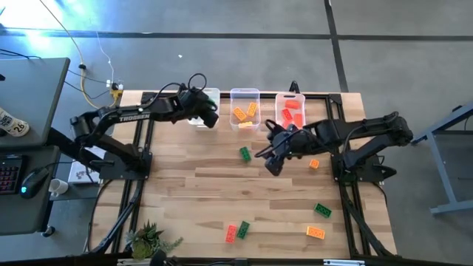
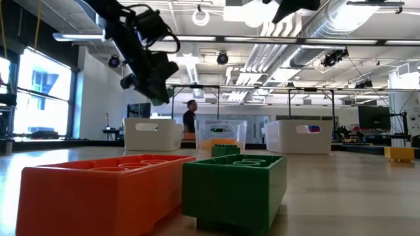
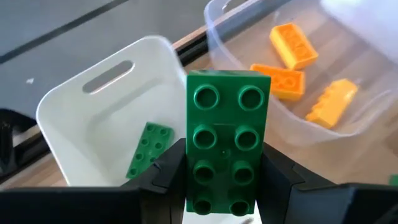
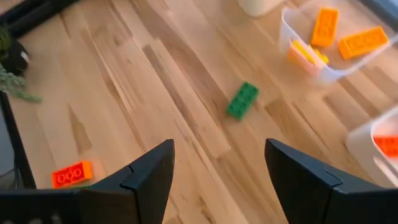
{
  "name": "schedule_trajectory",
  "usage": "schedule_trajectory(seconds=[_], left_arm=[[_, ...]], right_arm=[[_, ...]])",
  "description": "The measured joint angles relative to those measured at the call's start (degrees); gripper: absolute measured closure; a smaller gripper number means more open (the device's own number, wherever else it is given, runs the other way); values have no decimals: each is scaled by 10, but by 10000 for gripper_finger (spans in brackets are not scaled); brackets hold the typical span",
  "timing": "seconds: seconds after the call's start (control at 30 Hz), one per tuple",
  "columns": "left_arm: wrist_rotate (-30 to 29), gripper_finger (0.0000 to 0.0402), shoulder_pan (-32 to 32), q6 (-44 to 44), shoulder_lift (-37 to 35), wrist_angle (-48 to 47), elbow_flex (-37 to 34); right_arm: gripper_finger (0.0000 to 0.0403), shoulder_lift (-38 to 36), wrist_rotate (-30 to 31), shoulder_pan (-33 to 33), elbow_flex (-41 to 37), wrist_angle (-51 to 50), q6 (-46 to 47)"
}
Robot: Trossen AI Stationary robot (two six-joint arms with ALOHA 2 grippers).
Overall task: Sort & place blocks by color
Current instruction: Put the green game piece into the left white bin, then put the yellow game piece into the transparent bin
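Green block [image 3: 227, 142] pinched upright between left gripper [image 3: 224, 186] jaws, studs facing the wrist camera, held above the white bin [image 3: 74, 118]. One more green block [image 3: 149, 149] already lies inside that bin. In the high view, left gripper [image 1: 207, 114] sits over the leftmost bin at the desk's far edge.

Middle clear bin [image 1: 244, 109] next to it holds orange blocks [image 1: 245, 112]; wrist view shows three of them [image 3: 292, 46]. Rightmost bin [image 1: 290, 109] holds red blocks [image 1: 293, 112].

Right gripper [image 1: 272, 159] hovers over mid-desk, jaws spread wide, nothing between them. A loose green block [image 1: 244, 154] lies on the desk [image 1: 192, 192] just to its left, also seen from the right wrist [image 4: 242, 100]. Small orange block [image 1: 314, 164] on the desk near the right arm.

Near edge of desk: red block [image 1: 230, 233] touching or just beside a green block [image 1: 243, 229]; further right a green block [image 1: 323, 210] and an orange block [image 1: 315, 233], apart from each other.

Low view: red-orange block [image 2: 98, 193] and green block [image 2: 233, 187] side by side close to the camera. Small plant [image 1: 148, 240] at the desk's near left corner.
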Motion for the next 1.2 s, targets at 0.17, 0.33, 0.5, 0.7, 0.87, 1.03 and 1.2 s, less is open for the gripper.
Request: schedule_trajectory(seconds=[0.17,0.33,0.5,0.7,0.87,1.03,1.2], left_arm=[[11,284,11,0,40,2,0],[12,284,19,0,71,6,0],[11,278,22,1,85,11,0],[13,253,25,4,88,20,0],[11,239,25,13,88,25,0],[10,230,25,17,88,34,0],[9,215,25,17,88,36,0]], right_arm=[[165,0,-1,14,0,-39,40],[165,1,-22,41,0,-87,78],[165,12,-58,81,1,-114,102],[165,52,-88,149,1,-157,146],[165,86,-115,206,1,-169,180],[165,118,-158,255,1,-170,246],[165,150,-168,305,1,-170,292]])
